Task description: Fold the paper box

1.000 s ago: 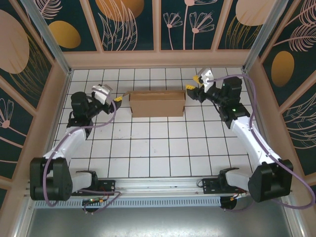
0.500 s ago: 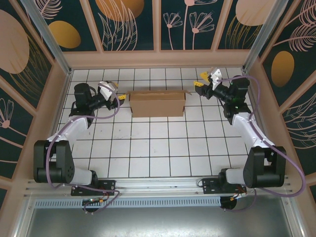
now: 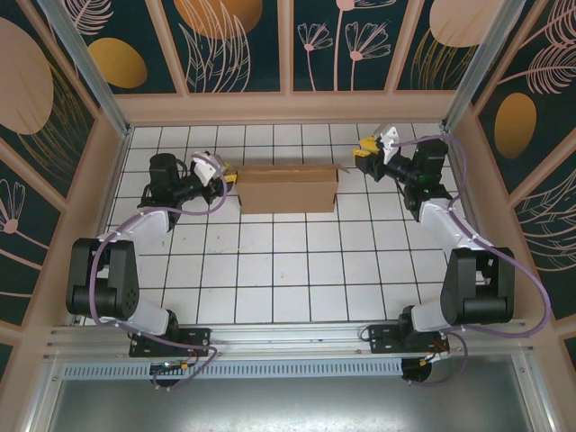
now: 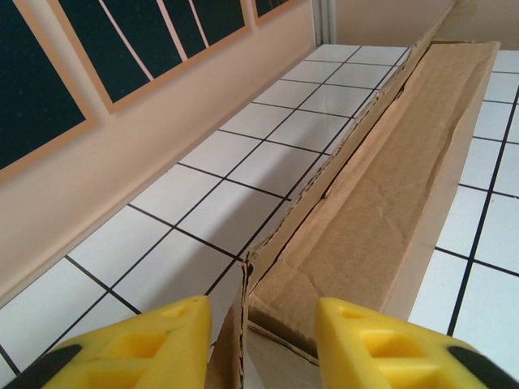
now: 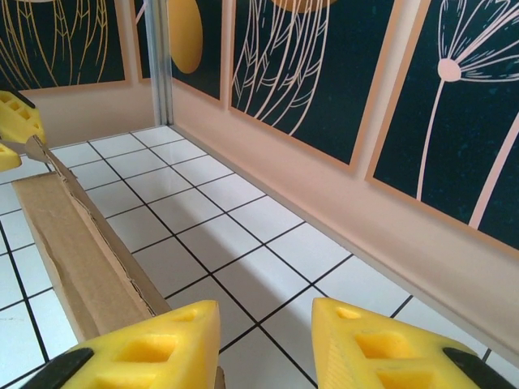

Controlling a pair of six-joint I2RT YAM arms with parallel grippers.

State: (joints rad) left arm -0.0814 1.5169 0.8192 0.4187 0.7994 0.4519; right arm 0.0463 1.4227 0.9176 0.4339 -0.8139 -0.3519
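- The paper box (image 3: 288,189) lies near the far edge of the worktop (image 3: 270,270), about midway along it, with its long sides parallel to that edge.
- My left gripper (image 3: 225,177) is at the box's left end.
- In the left wrist view, my fingers (image 4: 122,344) stand apart and straddle an upright flap (image 4: 240,312). The flap sits close to one finger with a clear gap to the other, so it is not pinched.
- My right gripper (image 3: 363,153) hovers by the box's far right corner.
- Its yellow fingers are spread, with bare tile between them and the box's end just beside one finger.
- The box's top panel looks creased.
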